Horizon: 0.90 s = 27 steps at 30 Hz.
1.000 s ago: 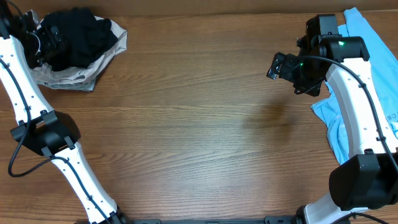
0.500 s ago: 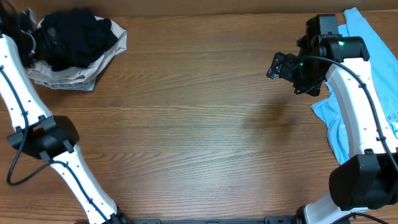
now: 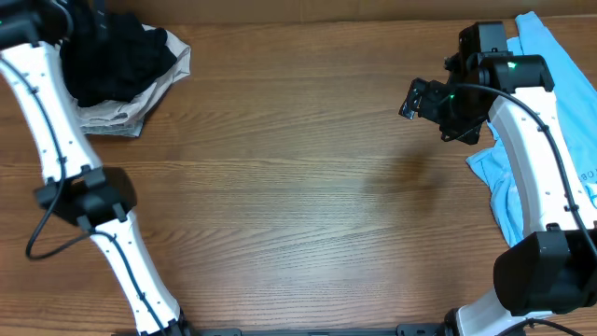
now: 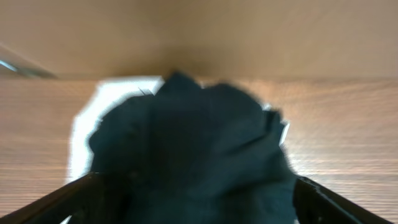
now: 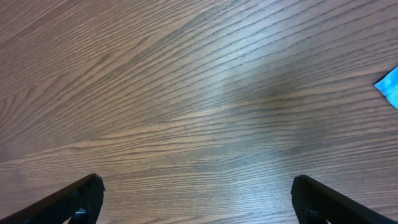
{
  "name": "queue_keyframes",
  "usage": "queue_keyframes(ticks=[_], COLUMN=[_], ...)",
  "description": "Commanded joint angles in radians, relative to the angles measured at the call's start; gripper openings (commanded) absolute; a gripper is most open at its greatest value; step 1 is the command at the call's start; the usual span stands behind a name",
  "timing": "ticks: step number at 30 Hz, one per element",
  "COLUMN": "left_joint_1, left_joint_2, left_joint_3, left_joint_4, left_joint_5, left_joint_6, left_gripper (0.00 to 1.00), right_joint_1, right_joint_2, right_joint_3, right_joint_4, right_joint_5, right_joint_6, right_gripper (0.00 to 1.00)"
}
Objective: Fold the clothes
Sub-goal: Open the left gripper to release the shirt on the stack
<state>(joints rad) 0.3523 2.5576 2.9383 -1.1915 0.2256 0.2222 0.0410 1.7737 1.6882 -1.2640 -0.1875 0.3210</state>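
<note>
A crumpled black shirt [image 3: 121,56] lies on a beige piece [image 3: 112,117] at the table's far left corner. My left gripper [image 3: 82,21] is at the pile's far left side. In the left wrist view its jaws stand wide apart [image 4: 196,205] with the black shirt [image 4: 193,143] bulging between them, and the pale piece [image 4: 84,130] shows beneath. A light-blue tee [image 3: 560,112] lies at the right edge. My right gripper [image 3: 420,98] hovers left of it, open and empty over bare wood [image 5: 199,202]. A blue corner of the tee [image 5: 390,87] shows in the right wrist view.
The wooden table [image 3: 298,187] spreads between the two cloth piles. The right arm's white link [image 3: 532,159] lies across the blue tee. The left arm's base link [image 3: 112,243] stands at the near left.
My left arm has moved up and farther away, from the left of the black pile to over its far left part. The right arm has not moved.
</note>
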Motion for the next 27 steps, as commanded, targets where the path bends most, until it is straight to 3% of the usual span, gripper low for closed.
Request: queue_keyframes(ticks=[1,15,21,27], left_joint_1=[0.0,0.003,0.003,0.004], left_joint_2=[0.155,0.58,0.557,0.408], left_joint_3=[-0.006,-0.006,0.01,0.085], left_joint_4=[-0.008,-0.062,-0.066,-0.082], left_joint_5=[-0.043,-0.048,-0.05,-0.054], left_joint_6=[0.032,-0.081,-0.08,-0.08], left_gripper=[1.0,1.0,1.0,1.0], right_joint_1=[0.003,0.003,0.003,0.003], right_joint_2=[-0.034,-0.034,-0.034,-0.036], right_joint_3=[-0.003,-0.003,-0.002,0.031], right_joint_4=[0.006,0.006,0.016,0.04], right_joint_5=[-0.013,-0.016,-0.016,-0.009], right_joint_6=[-0.004,-0.004,-0.004,-0.042], right_gripper=[1.0,1.0,1.0,1.0])
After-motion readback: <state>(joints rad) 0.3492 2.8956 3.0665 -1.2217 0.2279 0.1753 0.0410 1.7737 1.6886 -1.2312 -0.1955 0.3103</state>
